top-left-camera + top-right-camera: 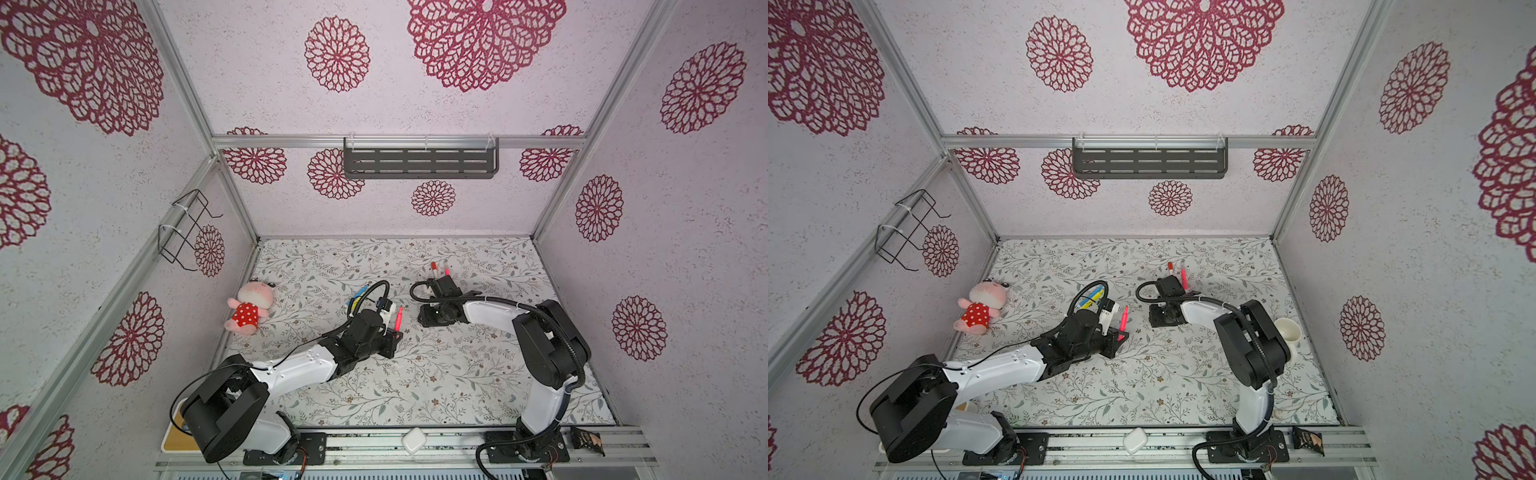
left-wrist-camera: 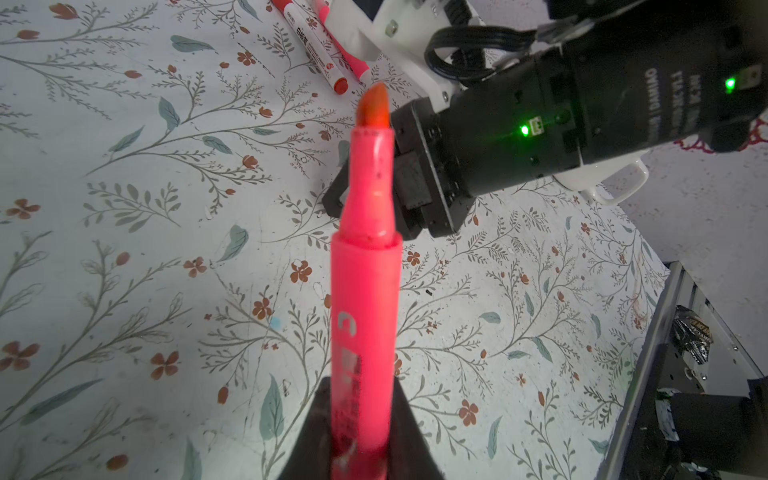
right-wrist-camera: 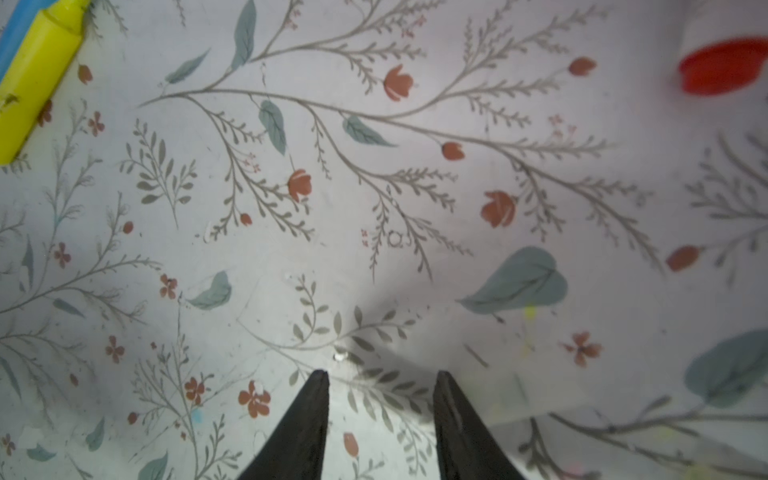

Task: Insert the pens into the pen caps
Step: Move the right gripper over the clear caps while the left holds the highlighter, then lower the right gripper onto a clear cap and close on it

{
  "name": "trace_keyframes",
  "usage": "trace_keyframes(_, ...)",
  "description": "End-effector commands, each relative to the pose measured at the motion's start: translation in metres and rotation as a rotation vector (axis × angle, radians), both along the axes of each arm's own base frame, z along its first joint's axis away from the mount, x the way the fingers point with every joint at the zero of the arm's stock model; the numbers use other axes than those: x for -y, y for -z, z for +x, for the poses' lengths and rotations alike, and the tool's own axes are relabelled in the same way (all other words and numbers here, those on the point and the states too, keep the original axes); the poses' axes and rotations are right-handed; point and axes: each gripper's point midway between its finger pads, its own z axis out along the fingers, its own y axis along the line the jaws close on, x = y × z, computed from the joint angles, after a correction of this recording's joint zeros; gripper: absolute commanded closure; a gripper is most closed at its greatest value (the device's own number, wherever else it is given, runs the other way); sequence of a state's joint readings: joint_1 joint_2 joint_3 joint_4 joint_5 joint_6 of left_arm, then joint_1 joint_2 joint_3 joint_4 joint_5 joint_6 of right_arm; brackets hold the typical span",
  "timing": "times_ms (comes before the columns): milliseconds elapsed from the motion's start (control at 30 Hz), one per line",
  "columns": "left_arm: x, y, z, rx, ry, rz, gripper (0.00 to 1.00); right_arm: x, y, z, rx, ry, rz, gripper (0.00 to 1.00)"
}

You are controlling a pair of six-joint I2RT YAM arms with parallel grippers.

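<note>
Pink plastic marker pen (image 1: 400, 318), uncapped, is clamped by its tail in the left gripper (image 2: 357, 432) jaws. In a top view its long axis runs 6 to 12 o'clock, tip at 12. Right gripper (image 3: 380, 376), at its 3 o'clock, hangs over the floral worktop (image 3: 374, 166), jaws narrowly parted and empty.

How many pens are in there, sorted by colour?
Pink: 2, the held pen and the back pen
Red-and-white pen: 1
Blue pen: 1
Yellow pen: 1
Total: 5
</note>
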State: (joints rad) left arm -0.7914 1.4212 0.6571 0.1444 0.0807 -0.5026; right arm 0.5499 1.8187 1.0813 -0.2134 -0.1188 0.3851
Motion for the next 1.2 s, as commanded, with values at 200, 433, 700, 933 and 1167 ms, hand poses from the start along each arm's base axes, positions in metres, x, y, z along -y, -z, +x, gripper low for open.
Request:
trace_keyframes(200,0.001,-0.012,0.001,0.041,0.0,-0.017,1.0,0.003,-0.055,0.004,0.132,0.036,0.009,0.57)
trace_keyframes(433,-0.003,-0.016,0.0,0.051,-0.009,-0.012,1.0,-0.002,-0.055,0.018,0.137,0.04,-0.01,0.55)
trace_keyframes(700,-0.007,-0.016,-0.002,0.049,-0.016,-0.012,1.0,-0.005,-0.034,0.029,0.095,0.032,-0.074,0.54)
trace_keyframes(933,-0.007,-0.015,-0.001,0.053,-0.016,-0.006,1.0,-0.001,-0.019,0.029,0.065,0.028,-0.114,0.54)
trace_keyframes(1167,-0.007,-0.013,0.0,0.053,-0.016,-0.003,1.0,0.004,-0.01,0.02,0.041,0.022,-0.135,0.54)
